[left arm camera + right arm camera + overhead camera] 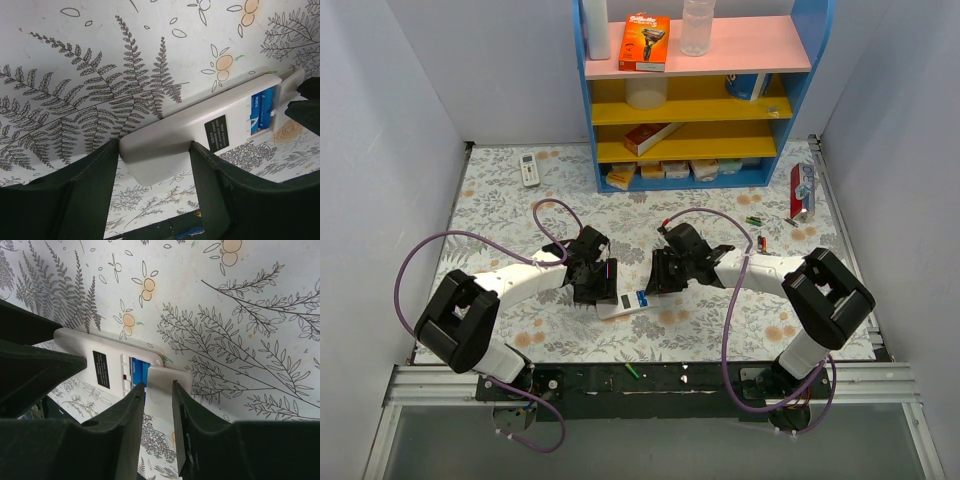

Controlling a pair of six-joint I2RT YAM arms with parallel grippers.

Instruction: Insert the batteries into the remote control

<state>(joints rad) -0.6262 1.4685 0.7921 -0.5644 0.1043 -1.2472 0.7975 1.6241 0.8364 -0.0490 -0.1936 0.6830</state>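
Now at cover-closing step. Remote control [190,127]: back-up on table [500,200], near middle of near edge. Left gripper [154,156]: pinching plain end of remote across its width. Batteries [262,107]: two blue cells seated side by side in recess, part exposed. Right gripper [158,389]: narrowed onto battery cover [167,376], seemingly resting on its top; cover only partly over recess. Next, by judgement: slide cover flat along body toward left gripper until flush, without tilting.
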